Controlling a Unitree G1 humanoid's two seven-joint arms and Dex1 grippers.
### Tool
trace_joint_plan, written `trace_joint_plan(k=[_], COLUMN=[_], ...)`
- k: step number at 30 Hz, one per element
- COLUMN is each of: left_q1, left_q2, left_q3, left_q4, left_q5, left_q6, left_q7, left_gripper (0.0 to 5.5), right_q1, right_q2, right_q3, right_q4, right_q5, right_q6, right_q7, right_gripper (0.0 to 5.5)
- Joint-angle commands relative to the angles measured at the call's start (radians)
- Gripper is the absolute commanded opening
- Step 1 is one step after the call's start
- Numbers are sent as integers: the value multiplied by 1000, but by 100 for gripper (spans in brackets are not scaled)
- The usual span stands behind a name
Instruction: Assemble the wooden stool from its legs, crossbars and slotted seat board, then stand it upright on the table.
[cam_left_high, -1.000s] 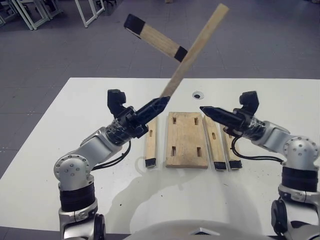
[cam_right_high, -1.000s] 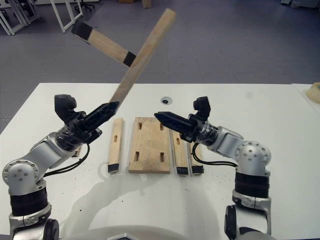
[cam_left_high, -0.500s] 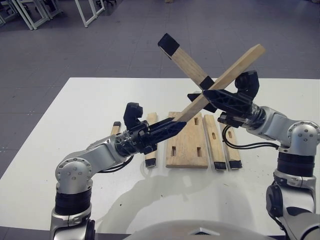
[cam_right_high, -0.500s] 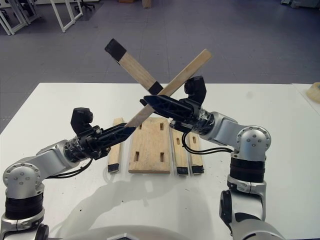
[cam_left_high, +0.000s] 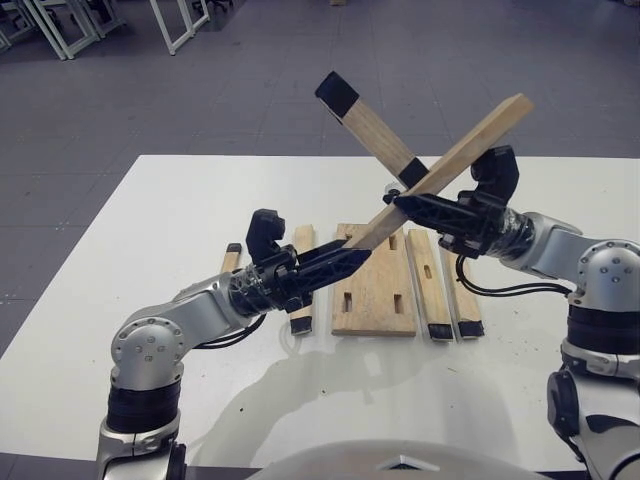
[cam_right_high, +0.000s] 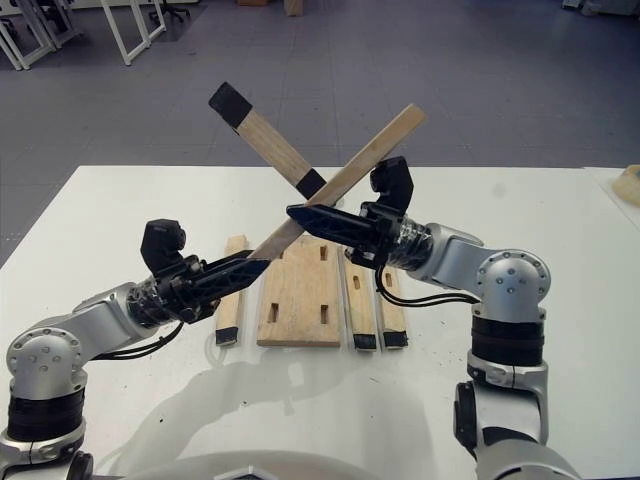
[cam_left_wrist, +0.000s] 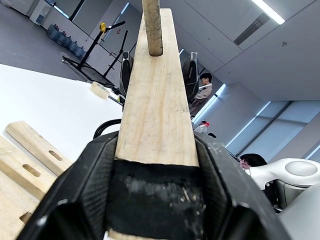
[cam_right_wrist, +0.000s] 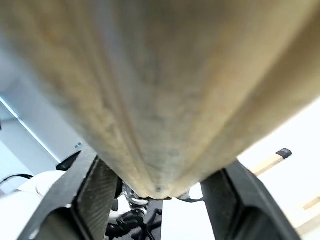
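- Pincer on the left (cam_left_high: 358, 252) pinches 1 long bar (cam_left_high: 470, 138) by its low end.
- Pincer on the right (cam_left_high: 402, 202) clamps that bar beside 1 crossing black-tipped crossbar (cam_left_high: 375, 125).
- 1 seat board (cam_left_high: 375, 292), 3 legs and 1 crossbar (cam_left_high: 432, 285) lie flat beneath both.

- Held leg (cam_left_high: 455, 155), crossbar (cam_left_high: 375, 128), seat board (cam_left_high: 374, 280): pale bare wood, matt, faintly grainy.
- Left pincer (cam_left_high: 358, 253), right pincer (cam_left_high: 400, 202): matt black plastic.
- Counter (cam_left_high: 150, 230): white, smooth, slight sheen.

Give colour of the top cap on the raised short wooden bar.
Black cap, pale wooden bar; clearest in left eye view.
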Motion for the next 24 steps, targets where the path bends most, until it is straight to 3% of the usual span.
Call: trace_joint_plan(k=[1,5,7,13,15,18,20,24], left_q1=[-19,-31,-35,-80,-88,-58,-51,-17], left_q2=[12,10,5,32,53,118,132,180], left_q3=[3,-9,0,146,77,-199,-349,-538], left_q4=[19,18,26,125,127,85,60,22], left_q5=[18,59,99,200,404,823,1002,1239], left_q6=[-11,-27,-55,-189,-252,-366,-401,-395], left_q7=[-1,-36,-58,-32,6,38,45,31], left_gripper=[206,206,259,265,265,265,265,265], right_q1=[12,-9,-22,38,61,78,85,103], right_q2=[-43,-47,-48,-124,-150,-159,-140,-106], right_q3=[16,-7,-16,-31,-26,-13,-17,-7], right_q4=[-11,30,47,41,31,29,33,24], right_q5=[-72,-69,-65,-147,-224,-349,-402,-464], right_q6=[-17,-14,-14,-34,-88,-182,-219,-264], right_q7=[68,101,107,168,183,165,127,92], right_gripper=[205,205,204,204,204,204,204,204])
